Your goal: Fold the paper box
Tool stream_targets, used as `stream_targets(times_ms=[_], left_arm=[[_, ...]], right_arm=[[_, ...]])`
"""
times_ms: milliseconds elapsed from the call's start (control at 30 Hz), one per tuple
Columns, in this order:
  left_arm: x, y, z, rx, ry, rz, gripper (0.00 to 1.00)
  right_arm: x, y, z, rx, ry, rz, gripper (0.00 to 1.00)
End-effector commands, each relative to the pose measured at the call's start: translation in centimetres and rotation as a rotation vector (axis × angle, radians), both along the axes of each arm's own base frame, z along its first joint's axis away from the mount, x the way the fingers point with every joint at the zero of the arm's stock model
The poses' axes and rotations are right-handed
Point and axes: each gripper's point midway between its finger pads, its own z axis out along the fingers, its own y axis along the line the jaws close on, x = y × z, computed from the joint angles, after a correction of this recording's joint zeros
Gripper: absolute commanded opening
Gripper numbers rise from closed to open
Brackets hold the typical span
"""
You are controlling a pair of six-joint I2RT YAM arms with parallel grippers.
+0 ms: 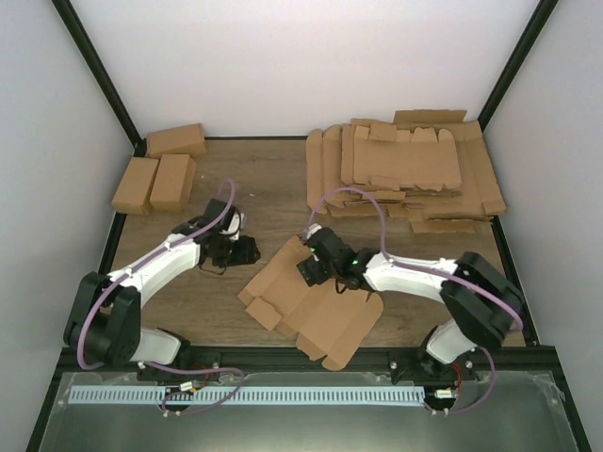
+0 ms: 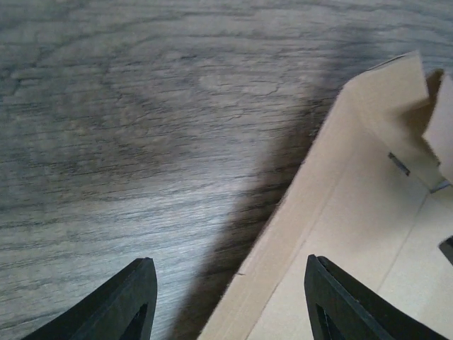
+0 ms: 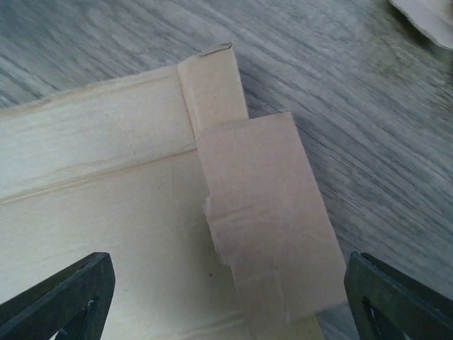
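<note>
The paper box (image 1: 316, 306) is a flat brown die-cut sheet lying on the wooden table in front of the arms. My right gripper (image 1: 316, 266) hovers open over its upper edge. In the right wrist view a side flap (image 3: 265, 219) is raised between the open fingers (image 3: 71, 294), above the sheet's panel (image 3: 106, 212). My left gripper (image 1: 247, 252) is open just left of the sheet's upper left corner. In the left wrist view the sheet's edge (image 2: 297, 248) runs between its fingertips (image 2: 131, 301), one over wood, one over cardboard.
A big stack of flat cardboard blanks (image 1: 405, 174) lies at the back right. Three folded cartons (image 1: 160, 169) sit at the back left. Black frame rails edge the table.
</note>
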Motion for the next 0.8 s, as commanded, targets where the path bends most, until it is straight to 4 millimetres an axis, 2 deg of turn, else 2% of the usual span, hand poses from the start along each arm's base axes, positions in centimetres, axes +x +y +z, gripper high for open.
stream_targets(times_ms=[0,100,267,433,533,633,767], left_arm=[[1.5,-0.7,-0.2,-0.077,-0.056,0.032,0.6],[1.4,-1.1,-0.5,-0.095,-0.052,0.019,0.6],[1.3,-1.2,-0.5,-0.103,-0.057,0.004,0.6],[1.0,-1.1,-1.0,-0.092,-0.049,-0.012,0.6],[1.0,-1.0,-1.4,-0.082,-0.045,-0.015,0.6],[1.3,-1.1,-1.6,-0.08,-0.044,-0.014,0.6],[1.6,-1.2,-1.4,-0.079,-0.054,-0.018,0.59]], right_arm=[[1.4,0.9,-0.9,-0.188,-0.133,0.074,0.91],[2.1,0.6,-2.4,-0.285,-0.157,0.061,0.91],[4.5,-1.1,-3.0,-0.425,-0.236,-0.078,0.89],[5.3,-1.6,-1.7,-0.414,-0.306,-0.145,0.81],[5.3,-1.2,-0.7,-0.367,-0.323,-0.138,0.81],[5.1,-0.4,-0.3,-0.34,-0.314,-0.098,0.85],[4.0,1.1,-0.6,-0.27,-0.246,0.007,0.97]])
